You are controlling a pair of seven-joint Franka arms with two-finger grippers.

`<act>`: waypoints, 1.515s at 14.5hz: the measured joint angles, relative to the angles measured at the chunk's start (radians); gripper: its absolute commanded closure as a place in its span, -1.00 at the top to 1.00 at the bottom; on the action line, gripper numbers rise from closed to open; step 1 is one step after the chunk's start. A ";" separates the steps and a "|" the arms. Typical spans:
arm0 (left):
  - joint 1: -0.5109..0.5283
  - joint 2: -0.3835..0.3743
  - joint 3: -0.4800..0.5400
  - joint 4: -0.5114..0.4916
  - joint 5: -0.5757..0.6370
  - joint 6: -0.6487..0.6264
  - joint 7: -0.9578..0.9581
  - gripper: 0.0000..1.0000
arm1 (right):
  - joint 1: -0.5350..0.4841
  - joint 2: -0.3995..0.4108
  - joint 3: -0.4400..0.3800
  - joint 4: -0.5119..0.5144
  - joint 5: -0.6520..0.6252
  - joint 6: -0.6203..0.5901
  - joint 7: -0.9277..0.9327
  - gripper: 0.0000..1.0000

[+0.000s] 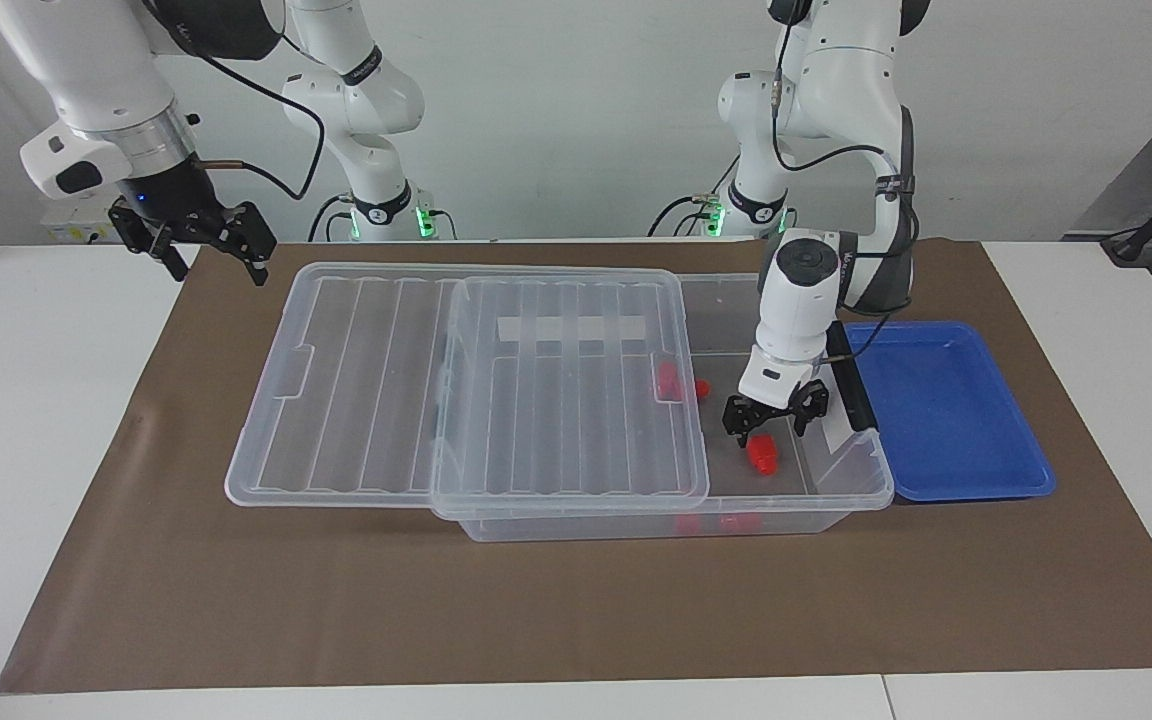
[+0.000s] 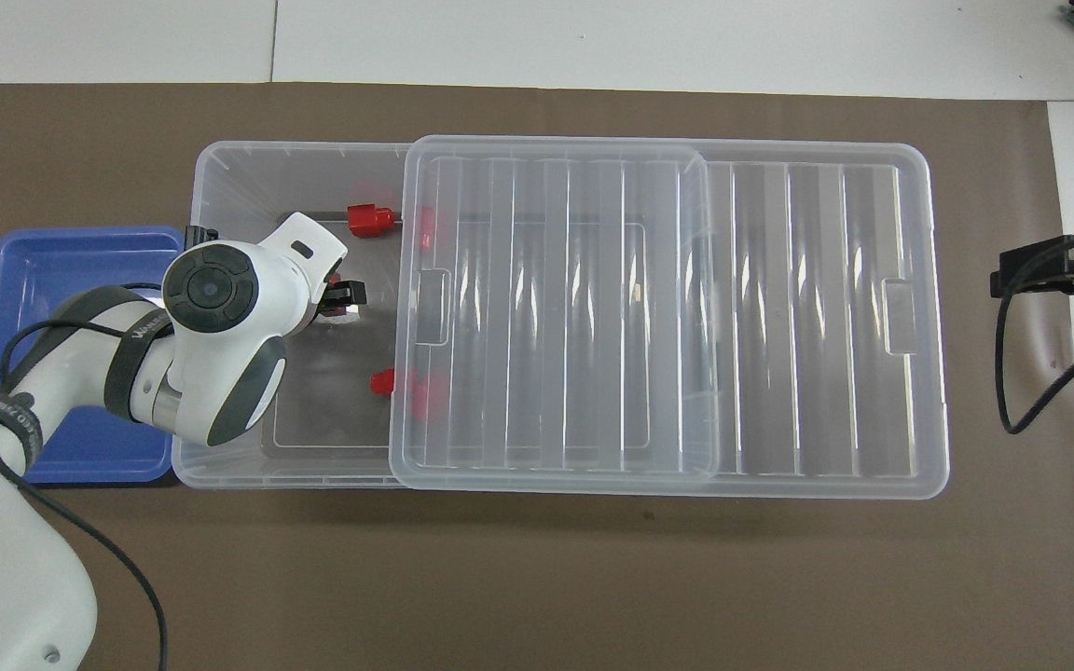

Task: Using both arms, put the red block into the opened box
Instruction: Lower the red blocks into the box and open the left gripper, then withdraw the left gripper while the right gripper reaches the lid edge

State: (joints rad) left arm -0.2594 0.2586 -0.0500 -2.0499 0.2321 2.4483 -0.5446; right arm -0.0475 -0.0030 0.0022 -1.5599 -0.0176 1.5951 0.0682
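The clear box (image 1: 841,492) (image 2: 220,186) stands half uncovered, its ribbed lid (image 1: 356,380) (image 2: 817,317) slid toward the right arm's end. A red block (image 1: 762,455) lies loose on the box floor in the uncovered part. Just above it hangs my left gripper (image 1: 774,420) (image 2: 341,303), open and holding nothing. In the overhead view the left wrist hides this block almost entirely. My right gripper (image 1: 218,270) (image 2: 1008,278) waits, open and empty, in the air off the lid's end, over the mat's edge.
Inside the box lie two other red blocks, one (image 2: 369,220) by the wall farthest from the robots, one (image 1: 681,385) (image 2: 388,380) partly under the lid's edge. A shallow blue tray (image 1: 946,410) (image 2: 71,280) touches the box at the left arm's end.
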 measured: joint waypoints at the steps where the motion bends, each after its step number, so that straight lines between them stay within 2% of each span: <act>1: -0.004 -0.006 -0.002 0.000 0.000 -0.014 -0.001 1.00 | -0.008 0.002 0.000 -0.003 0.001 0.012 0.000 0.77; 4: -0.022 -0.023 -0.002 0.001 0.000 -0.041 -0.015 1.00 | -0.021 0.012 0.000 -0.036 0.001 0.077 0.000 0.04; 7: -0.033 -0.046 -0.004 0.002 0.000 -0.085 -0.032 1.00 | -0.028 0.028 -0.001 -0.084 0.001 0.170 0.000 -0.90; 8: -0.035 -0.058 -0.005 0.003 0.000 -0.107 -0.034 1.00 | -0.030 0.034 -0.001 -0.100 0.001 0.196 0.000 -1.00; 17: -0.047 -0.186 -0.006 0.020 -0.001 -0.317 -0.034 1.00 | -0.076 0.077 -0.002 -0.205 0.002 0.381 0.000 -1.00; 22: -0.047 -0.228 -0.002 0.156 -0.037 -0.533 -0.016 1.00 | -0.076 0.123 -0.002 -0.214 0.002 0.432 0.000 -1.00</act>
State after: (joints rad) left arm -0.3064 0.0308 -0.0519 -1.8940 0.1949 1.9158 -0.5602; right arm -0.1235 0.1204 0.0005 -1.7742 -0.0161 2.0273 0.0682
